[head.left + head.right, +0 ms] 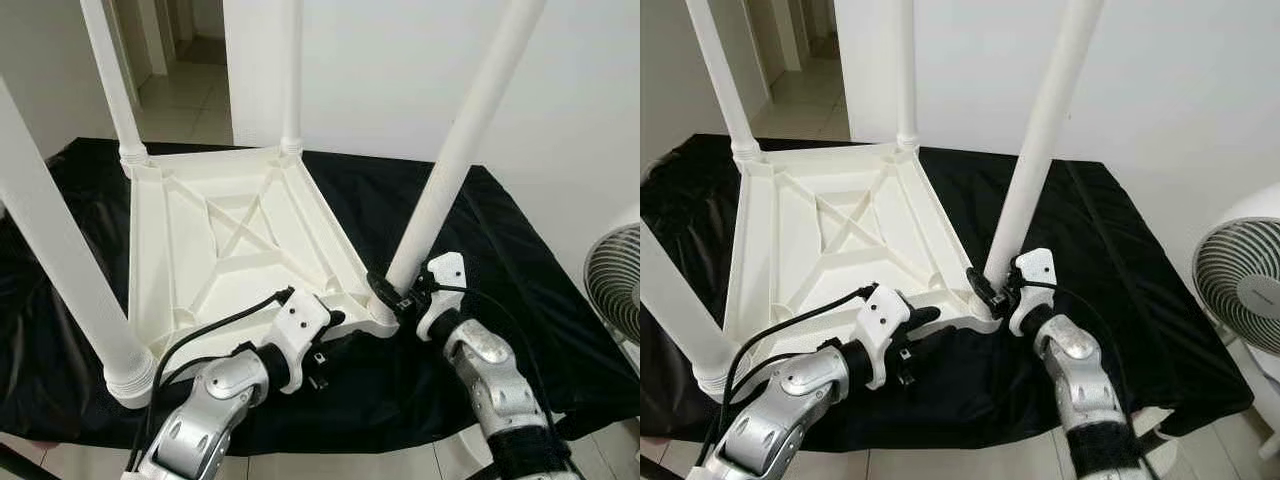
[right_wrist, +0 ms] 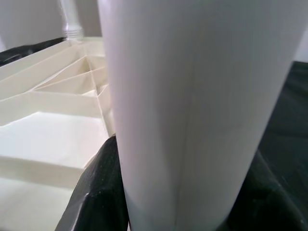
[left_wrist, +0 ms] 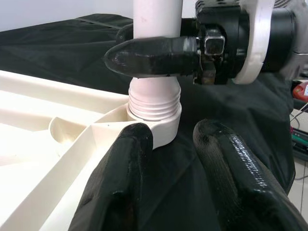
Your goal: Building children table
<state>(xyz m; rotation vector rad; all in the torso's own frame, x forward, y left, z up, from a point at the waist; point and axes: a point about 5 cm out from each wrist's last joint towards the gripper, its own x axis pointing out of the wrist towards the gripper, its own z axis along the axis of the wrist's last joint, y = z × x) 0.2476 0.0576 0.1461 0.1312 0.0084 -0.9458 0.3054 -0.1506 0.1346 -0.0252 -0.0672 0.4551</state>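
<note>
White plastic children's table top (image 1: 240,240) — upside down on a black cloth (image 1: 480,250), four legs upright. Right gripper (image 1: 392,292) — jaws clamped round the base of the near-right leg (image 1: 460,150), just above its threaded socket (image 3: 155,118). Left gripper (image 1: 335,322) — jaws spread, at the table top's near corner beside that socket. Fan (image 1: 1240,290) at right.
</note>
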